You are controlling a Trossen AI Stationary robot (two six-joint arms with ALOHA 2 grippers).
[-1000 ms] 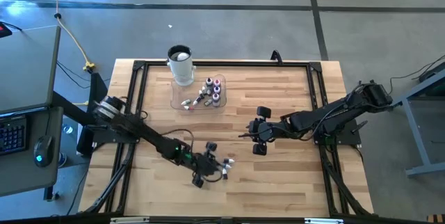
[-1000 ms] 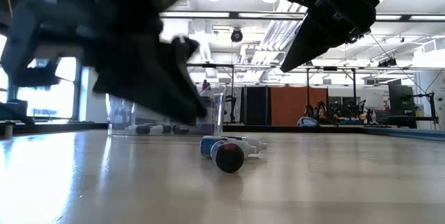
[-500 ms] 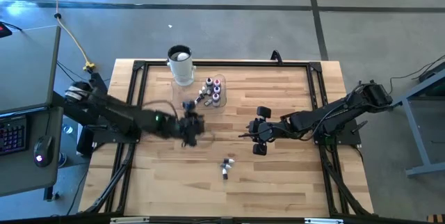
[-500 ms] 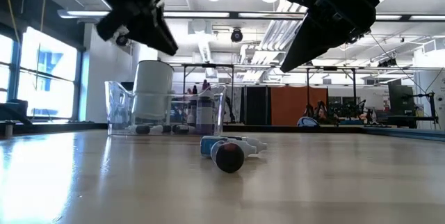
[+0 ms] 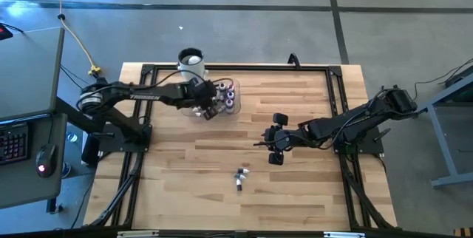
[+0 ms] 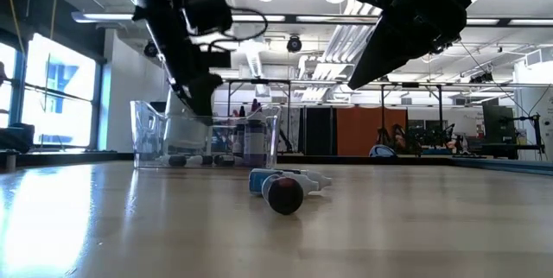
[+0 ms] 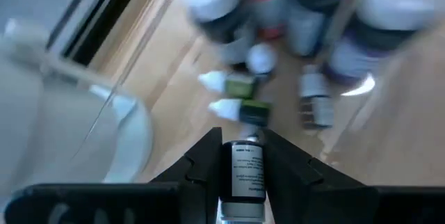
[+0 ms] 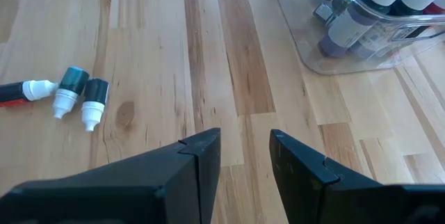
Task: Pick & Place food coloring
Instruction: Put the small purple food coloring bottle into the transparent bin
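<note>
My left gripper hangs over the clear tray at the table's far left and is shut on a small food coloring bottle. Several more bottles stand and lie in the tray. A few loose bottles lie on their sides on the wood near the table's middle front; they also show in the right wrist view and the low view. My right gripper is open and empty, above the table to the right of the middle. My left gripper pinches the bottle's labelled body between its two fingers, one on each side. The bottle lies along the fingers, its white cap end pointing back toward the palm. The fingers come from above, slanting down, and the bottle is clear above the tray's floor.
A tall white cup stands right behind the tray's far left corner, close to my left arm. A black frame runs round the tabletop. Bare wood lies between the tray and the loose bottles.
My left gripper has risen from beside the loose bottles at the table's front and swung toward the far edge, ending over the tray. The loose bottles left on the wood have stayed put.
</note>
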